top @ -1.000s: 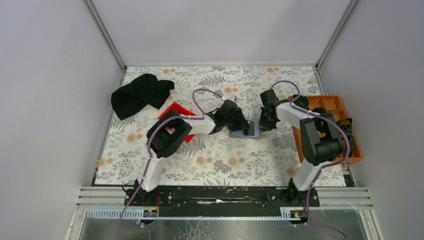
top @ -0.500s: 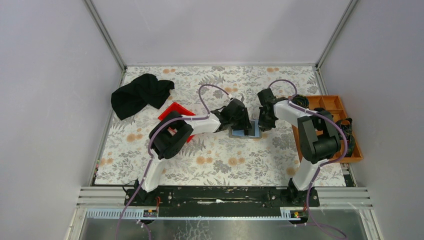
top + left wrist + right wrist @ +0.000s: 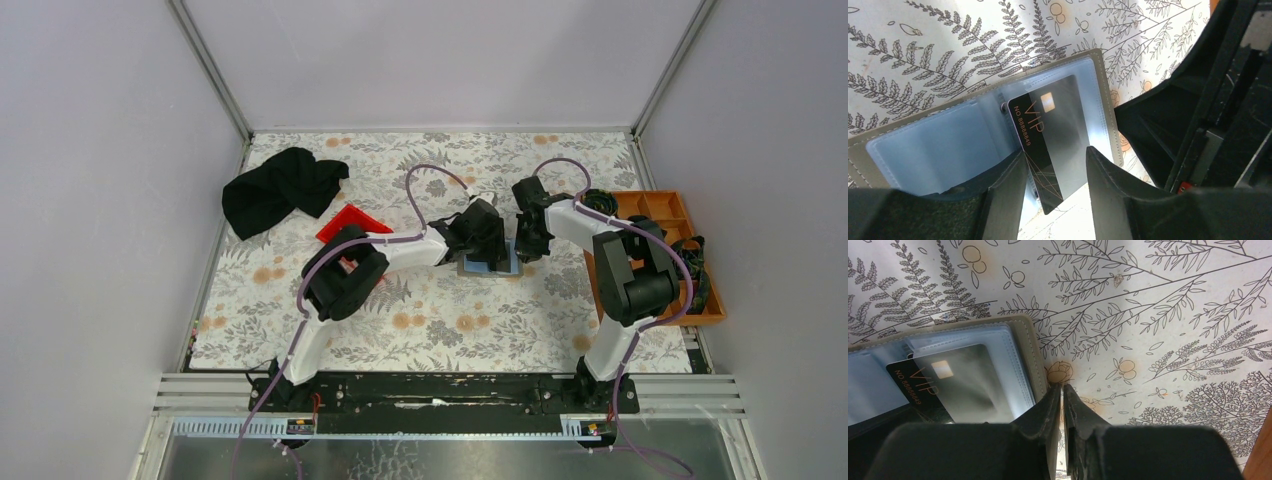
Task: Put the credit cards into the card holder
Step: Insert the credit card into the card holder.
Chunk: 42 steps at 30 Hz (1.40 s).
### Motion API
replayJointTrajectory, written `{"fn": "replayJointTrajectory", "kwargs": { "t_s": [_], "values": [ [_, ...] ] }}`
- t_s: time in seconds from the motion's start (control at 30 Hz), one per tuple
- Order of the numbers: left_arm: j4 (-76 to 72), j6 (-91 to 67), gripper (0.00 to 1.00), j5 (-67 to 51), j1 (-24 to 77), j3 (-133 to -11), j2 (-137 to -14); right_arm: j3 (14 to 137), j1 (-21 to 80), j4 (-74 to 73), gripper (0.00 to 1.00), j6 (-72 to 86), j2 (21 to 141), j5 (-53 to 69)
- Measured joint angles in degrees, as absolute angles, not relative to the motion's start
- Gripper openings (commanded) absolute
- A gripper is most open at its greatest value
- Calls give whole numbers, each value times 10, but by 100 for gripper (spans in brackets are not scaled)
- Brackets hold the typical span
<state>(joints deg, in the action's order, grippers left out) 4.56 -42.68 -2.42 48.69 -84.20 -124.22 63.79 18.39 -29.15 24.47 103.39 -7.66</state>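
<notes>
Holder [image 3: 973, 135]: grey, lying open mid-desk [image 3: 1158, 315], clear sleeves facing up.
Card [image 3: 1048, 140]: black, lettered VIP, partly inside a holder sleeve, one end sticking out.
Left fingers [image 3: 1108, 185]: apart, one on each side of the card's free end.
Right fingers [image 3: 1048, 415]: closed, the holder's right edge between them.
Bin [image 3: 350, 222]: red, left of holder.
Cloth [image 3: 283, 187]: black, far left.
Tray [image 3: 665, 210]: orange, right.

The card holder [image 3: 490, 266] lies open, mid-table [image 3: 440, 320]. A credit card [image 3: 1048, 145] sits half inside its right pocket, between my left gripper [image 3: 1054, 165] fingers. My right gripper [image 3: 1062, 395] meets its right edge. Bin [image 3: 350, 222] and cloth [image 3: 280, 188] lie left, tray [image 3: 660, 208] right.
</notes>
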Motion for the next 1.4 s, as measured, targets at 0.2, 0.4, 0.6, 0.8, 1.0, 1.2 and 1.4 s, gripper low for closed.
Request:
{"fn": "replayJointTrajectory", "kwargs": {
  "t_s": [0.2,0.4,0.6,0.8,1.0,1.2,1.4],
  "values": [
    [51,-415,57,-21,491,-847,-1242,638,186,-290,14,244,1034,-76],
    [64,-406,60,-18,494,-853,-1242,638,189,-288,14,245,1034,-75],
    [78,-399,63,-3,500,-859,-1242,638,189,-285,15,245,1034,-71],
    [100,-393,65,21,507,-861,-1236,637,192,-273,15,249,1034,-63],
    [128,-390,68,49,514,-857,-1225,634,198,-256,14,258,1034,-46],
    [144,-389,68,70,517,-856,-1221,634,201,-246,14,260,1035,-33],
    [152,-389,68,83,517,-855,-1219,634,201,-241,14,263,1036,-22]
  ]
}}
